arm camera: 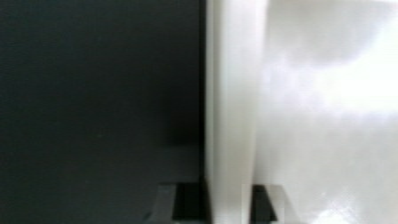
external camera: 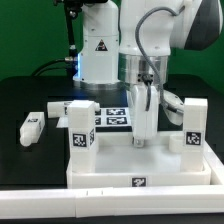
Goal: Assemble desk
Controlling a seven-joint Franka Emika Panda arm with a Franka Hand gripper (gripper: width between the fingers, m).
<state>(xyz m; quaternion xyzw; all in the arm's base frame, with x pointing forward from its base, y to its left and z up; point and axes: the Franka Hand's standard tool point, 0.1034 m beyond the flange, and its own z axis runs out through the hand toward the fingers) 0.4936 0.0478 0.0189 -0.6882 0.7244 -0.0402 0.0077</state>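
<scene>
The white desk top (external camera: 110, 160) lies flat at the front, rim up. One tagged leg (external camera: 80, 128) stands upright at its corner on the exterior view's left. Another (external camera: 195, 124) stands at the corner on the right. My gripper (external camera: 146, 100) is shut on the raised back rim of the desk top, right of middle. In the wrist view this rim (arm camera: 231, 100) runs as a white bar between the dark fingers (arm camera: 187, 203), with the gripper (arm camera: 228, 205) closed on it. The desk top (arm camera: 329, 120) lies beyond. A loose leg (external camera: 32, 125) lies on the black table at the left.
The marker board (external camera: 115, 118) lies behind the desk top, under the arm. A white block (external camera: 55, 108) sits at the back left beside the standing leg. The robot's base (external camera: 98, 50) stands behind. The table is black with a green backdrop.
</scene>
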